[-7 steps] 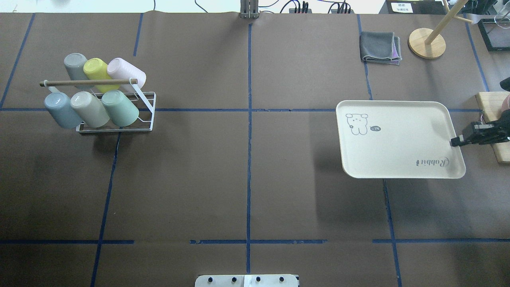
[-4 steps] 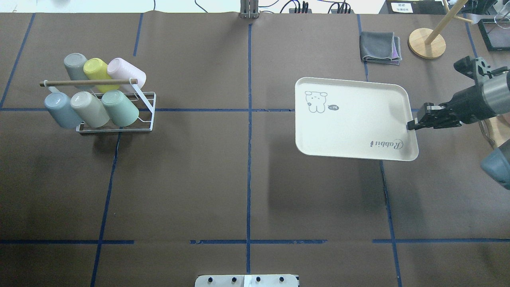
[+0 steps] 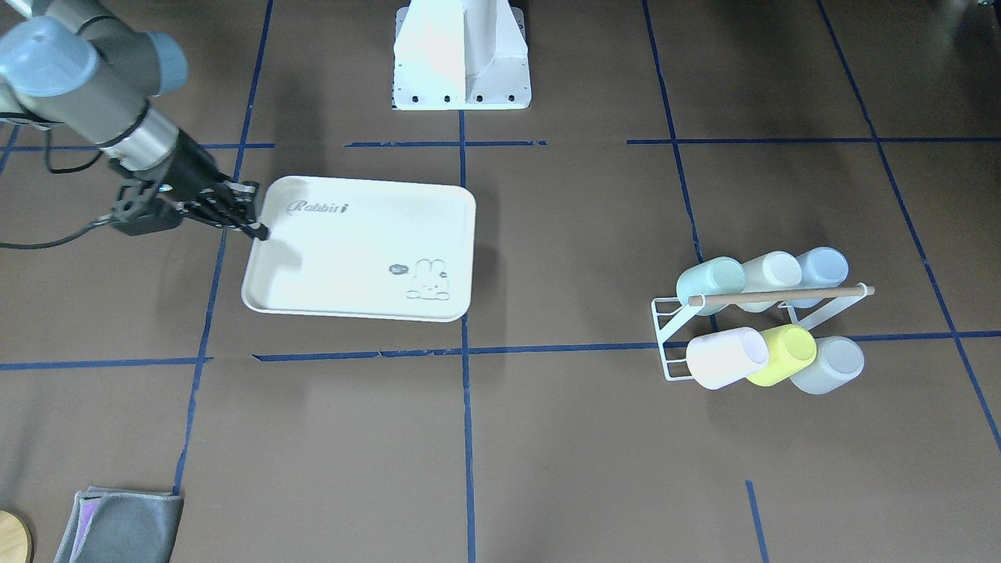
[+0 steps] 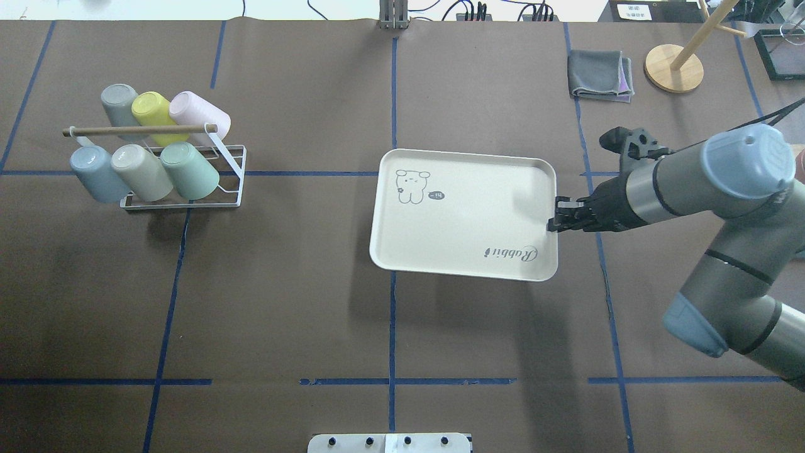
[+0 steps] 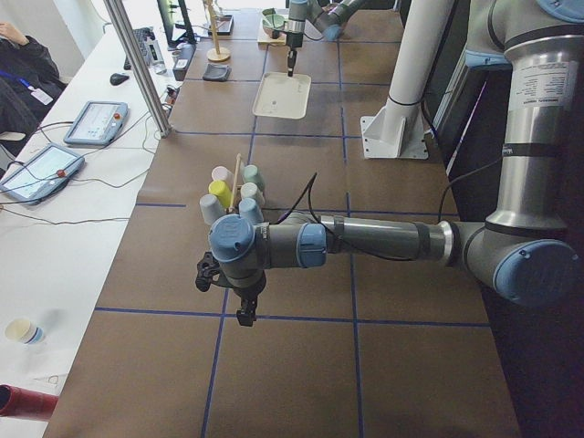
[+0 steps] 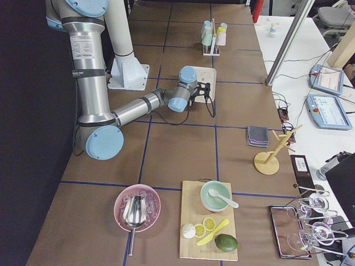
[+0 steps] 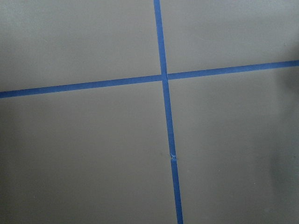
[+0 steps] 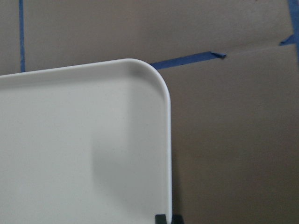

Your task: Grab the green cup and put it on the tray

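The green cup lies tilted in the front row of a white wire rack at the table's left; it also shows in the front-facing view. The cream tray with "Rabbit" script is near the table's middle and casts a shadow beneath it. My right gripper is shut on the middle of the tray's right rim, as the front-facing view also shows. The right wrist view shows a tray corner. My left gripper hangs over bare table; I cannot tell if it is open.
The rack also holds a blue, a beige, a grey, a yellow-green and a pink cup. A folded grey cloth and a wooden stand base sit at the back right.
My right gripper has carried the tray leftward from the table's right side to near the middle. The cups and rack have not moved.
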